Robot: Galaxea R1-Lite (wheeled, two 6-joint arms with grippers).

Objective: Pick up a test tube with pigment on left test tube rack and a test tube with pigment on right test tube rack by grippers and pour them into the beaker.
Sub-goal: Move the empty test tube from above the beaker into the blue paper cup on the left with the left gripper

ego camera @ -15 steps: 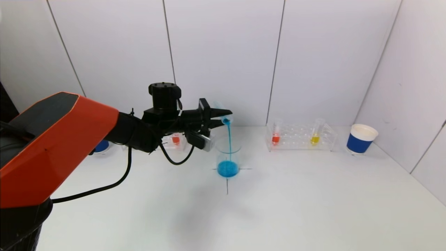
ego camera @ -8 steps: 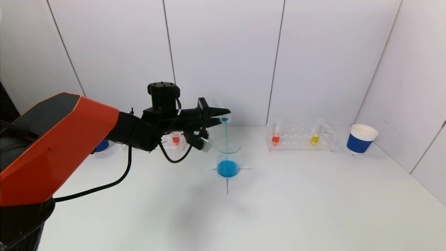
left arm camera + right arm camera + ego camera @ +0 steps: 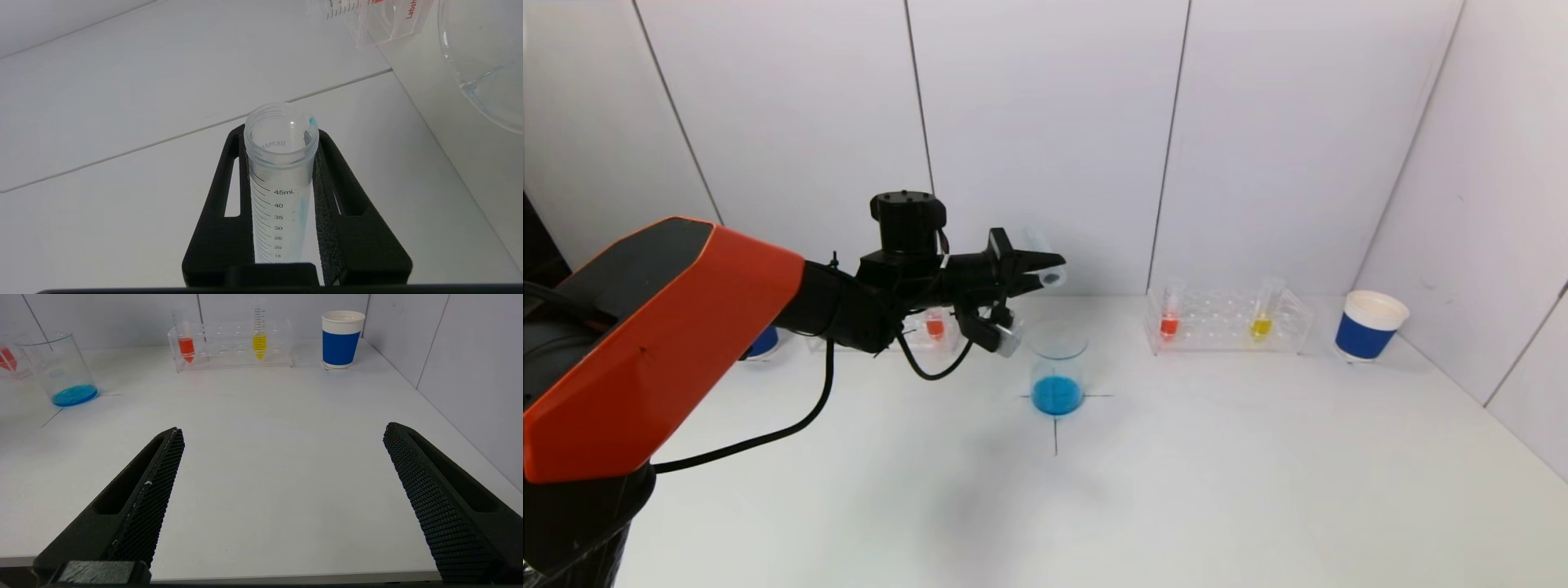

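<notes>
**Blue stream stopped; emptied tube held above the beaker**

A second ago a blue stream ran from the tube's mouth into the beaker; half a second ago it had thinned; now none falls. The left gripper [image 3: 1033, 269] holds its place above and just left of the beaker [image 3: 1058, 371], jaws clamped on the graduated test tube [image 3: 281, 171], which lies tipped with its mouth over the beaker's rim. Only a blue drop at the lip and a faint smear inside show. Blue liquid sits in the beaker's bottom, on the black cross mark.

The right gripper [image 3: 282, 498] hangs well above bare table, jaws spread wide. The right test tube rack [image 3: 1229, 322] with red and yellow tubes stands near the back wall, a blue paper cup [image 3: 1370, 325] beside it by the side wall. The left test tube rack [image 3: 931, 331] is partly hidden behind the left arm
</notes>
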